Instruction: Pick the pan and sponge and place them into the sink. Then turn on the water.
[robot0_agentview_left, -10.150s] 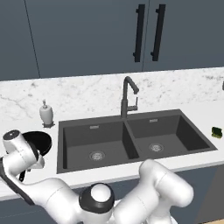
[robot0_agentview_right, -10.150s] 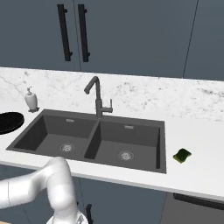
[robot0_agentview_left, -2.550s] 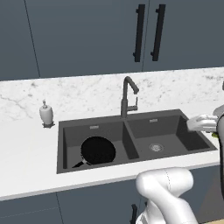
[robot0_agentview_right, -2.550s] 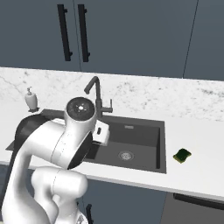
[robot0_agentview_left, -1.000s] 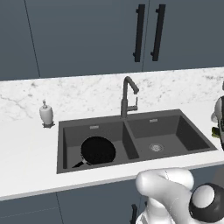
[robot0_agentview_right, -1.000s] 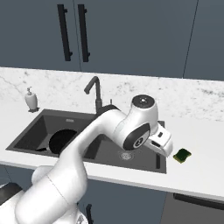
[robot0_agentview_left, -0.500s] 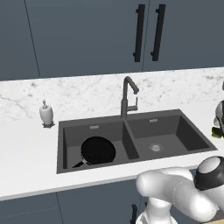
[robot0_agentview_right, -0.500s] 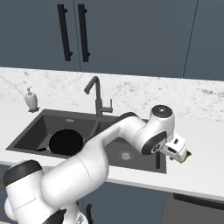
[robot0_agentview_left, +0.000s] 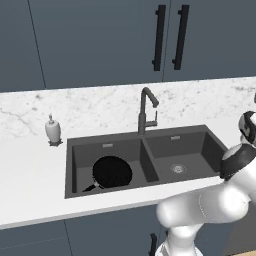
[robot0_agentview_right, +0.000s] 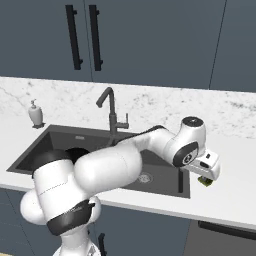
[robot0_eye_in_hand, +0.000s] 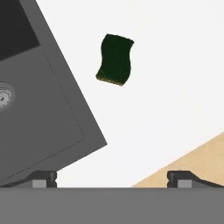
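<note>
Left base view: the pan (robot0_agentview_left: 113, 171) lies flat in the left basin of the sink (robot0_agentview_left: 145, 157), its thin handle running toward 8 o'clock to the basin's front wall. The right basin holds nothing but its round drain (robot0_agentview_left: 178, 168). The dark gooseneck faucet (robot0_agentview_left: 146, 109) stands behind the centre divider at 12 o'clock from it, with no stream visible below its spout. A white soap dispenser (robot0_agentview_left: 52, 130) stands on the marble counter (robot0_agentview_left: 30, 175) at 9 o'clock from the sink. The arm reaches across the front of the counter to the frame's right edge. Right base view: the arm extends over the sink's right basin, and the hand hangs above the counter just past the sink's right rim. The sponge (robot0_agentview_right: 205, 181) lies on the counter directly beneath the hand, partly hidden by it, at 3 o'clock from the sink. Hand view: the sponge lies green face up on the white counter at 12 o'clock from the gripper (robot0_eye_in_hand: 112, 177), apart from it and near the sink's rim. The two fingertips stand spread at full width at the frame's bottom corners, with bare counter between them and nothing in their hold. The sink's corner and drain occupy the 9 o'clock side.
</note>
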